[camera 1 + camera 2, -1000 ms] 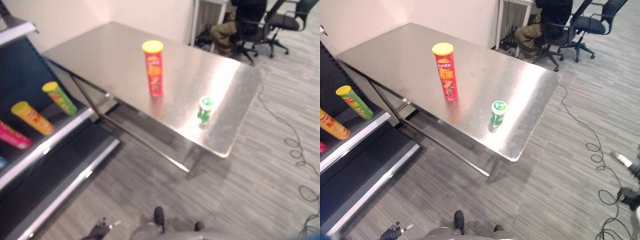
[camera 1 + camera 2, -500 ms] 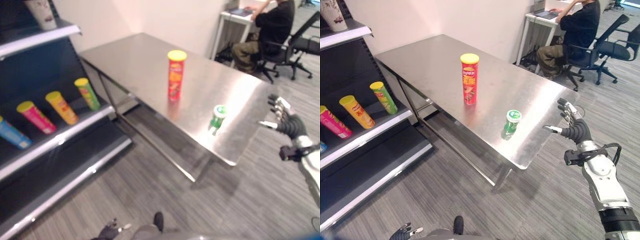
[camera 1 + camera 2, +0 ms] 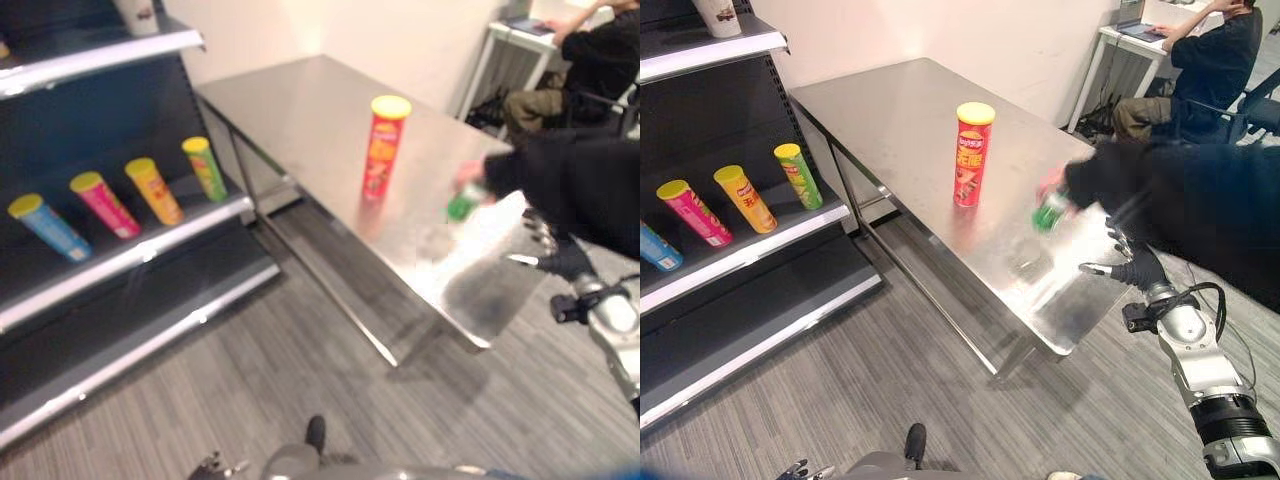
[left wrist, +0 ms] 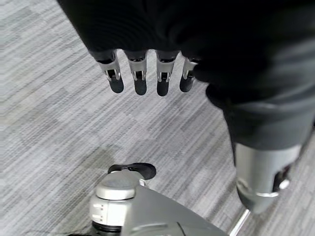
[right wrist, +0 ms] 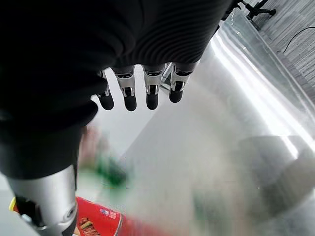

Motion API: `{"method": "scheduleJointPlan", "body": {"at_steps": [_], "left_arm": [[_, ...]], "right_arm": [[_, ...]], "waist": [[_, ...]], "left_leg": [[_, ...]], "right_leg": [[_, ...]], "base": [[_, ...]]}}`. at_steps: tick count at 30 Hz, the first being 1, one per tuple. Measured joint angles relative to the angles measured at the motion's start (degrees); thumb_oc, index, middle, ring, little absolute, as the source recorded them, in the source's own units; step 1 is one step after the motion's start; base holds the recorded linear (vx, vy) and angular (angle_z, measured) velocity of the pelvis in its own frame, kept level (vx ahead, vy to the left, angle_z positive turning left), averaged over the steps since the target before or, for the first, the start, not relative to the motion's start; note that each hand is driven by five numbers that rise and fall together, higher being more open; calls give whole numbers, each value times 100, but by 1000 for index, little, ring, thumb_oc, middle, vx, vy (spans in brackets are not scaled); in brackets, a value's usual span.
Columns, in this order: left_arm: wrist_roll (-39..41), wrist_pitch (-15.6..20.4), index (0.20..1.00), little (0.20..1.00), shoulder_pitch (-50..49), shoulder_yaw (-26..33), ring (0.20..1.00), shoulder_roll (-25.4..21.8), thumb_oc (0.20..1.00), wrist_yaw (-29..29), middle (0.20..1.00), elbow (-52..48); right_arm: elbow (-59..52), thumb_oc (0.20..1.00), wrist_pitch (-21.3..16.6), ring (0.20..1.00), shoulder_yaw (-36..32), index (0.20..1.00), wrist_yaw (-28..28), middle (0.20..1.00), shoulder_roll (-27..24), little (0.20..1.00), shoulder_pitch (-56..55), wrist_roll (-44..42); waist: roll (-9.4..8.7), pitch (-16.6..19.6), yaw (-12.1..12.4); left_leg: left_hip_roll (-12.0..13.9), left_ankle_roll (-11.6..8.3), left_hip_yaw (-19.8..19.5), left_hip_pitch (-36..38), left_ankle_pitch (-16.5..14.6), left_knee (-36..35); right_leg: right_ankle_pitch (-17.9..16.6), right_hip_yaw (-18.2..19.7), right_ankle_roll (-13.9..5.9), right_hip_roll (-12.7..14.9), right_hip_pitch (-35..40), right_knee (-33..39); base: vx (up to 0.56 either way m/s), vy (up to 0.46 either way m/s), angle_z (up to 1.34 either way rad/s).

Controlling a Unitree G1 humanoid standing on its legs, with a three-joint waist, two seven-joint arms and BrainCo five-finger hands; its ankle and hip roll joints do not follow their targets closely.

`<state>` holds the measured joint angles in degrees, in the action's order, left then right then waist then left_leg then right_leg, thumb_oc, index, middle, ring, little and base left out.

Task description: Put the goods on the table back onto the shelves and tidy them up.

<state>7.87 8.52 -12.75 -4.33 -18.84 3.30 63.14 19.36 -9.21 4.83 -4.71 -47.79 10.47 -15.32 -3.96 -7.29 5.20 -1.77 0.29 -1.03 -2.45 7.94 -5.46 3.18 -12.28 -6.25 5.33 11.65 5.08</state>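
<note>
One red can stands upright.

An office with a mock shop: shelves of tubes, steel table, desk, swivel chair.

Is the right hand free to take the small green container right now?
Probably not: a person's hand in a dark sleeve holds the green container, lifted off the table, ahead of the open right hand.

red yellow-lidded can, green cup, silver table
</note>
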Motion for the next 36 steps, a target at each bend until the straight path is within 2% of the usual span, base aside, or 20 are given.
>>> {"method": "scheduleJointPlan", "body": {"at_steps": [6,14,16,21,23,30,34,36], "left_arm": [[1,0,1000,1000,173,39,1000,-6,1000,-90,1000,-8],[2,-1,1000,1000,218,57,1000,-10,1000,-100,1000,-8],[3,-2,1000,1000,210,282,1000,9,1000,-117,1000,-6],[0,-5,1000,1000,233,326,1000,11,1000,-138,1000,-14],[0,-21,1000,1000,210,407,1000,23,1000,-141,1000,-11],[0,-71,1000,1000,286,441,1000,31,1000,-221,1000,-23],[-1,-106,1000,1000,321,442,1000,52,1000,-279,1000,-21],[-4,-117,1000,1000,331,448,1000,67,1000,-313,1000,-12]], "right_arm": [[264,1000,91,1000,251,1000,22,1000,-6,1000,54,311],[169,1000,114,1000,143,1000,80,1000,12,1000,27,295],[-407,1000,75,1000,-491,1000,237,1000,189,1000,-264,289],[-786,1000,-19,1000,-1240,1000,684,1000,320,1000,-419,334],[-1075,1000,-47,1000,-1695,1000,917,1000,558,1000,-535,414],[-1358,1000,-140,1000,-2335,1000,1503,1000,698,1000,-849,797],[-1315,1000,-126,1000,-2441,1000,1732,1000,738,1000,-1103,979],[-1327,1000,-166,1000,-3079,1000,1812,1000,1522,1000,-1589,960]], "waist": [[-147,-84,44],[-213,-123,65],[-217,-130,58],[-223,-132,37],[-226,-132,33],[-231,-126,-26],[-247,-120,-84],[-289,-90,-147]], "left_leg": [[-20,-58,-79,-44,42,2],[-26,-52,-112,-47,38,1],[-29,-15,-112,-46,13,1],[-33,2,-107,-43,0,0],[-33,8,-90,-39,-4,0],[-33,14,-64,-34,-10,2],[-27,15,-35,-25,-11,0],[-24,31,-18,-25,-23,0]], "right_leg": [[10,-92,-12,2,-7,0],[23,-111,-18,1,-1,0],[31,-119,-5,3,2,0],[32,-115,-4,8,3,0],[33,-101,-2,11,2,0],[37,-88,-1,19,-2,-1],[39,-65,-1,20,-2,-1],[54,-60,9,21,-45,-4]], "base": [[2,3,7],[0,0,1],[29,33,1],[5,7,0],[8,12,-2],[3,7,-1],[2,15,-3],[0,0,0]]}}
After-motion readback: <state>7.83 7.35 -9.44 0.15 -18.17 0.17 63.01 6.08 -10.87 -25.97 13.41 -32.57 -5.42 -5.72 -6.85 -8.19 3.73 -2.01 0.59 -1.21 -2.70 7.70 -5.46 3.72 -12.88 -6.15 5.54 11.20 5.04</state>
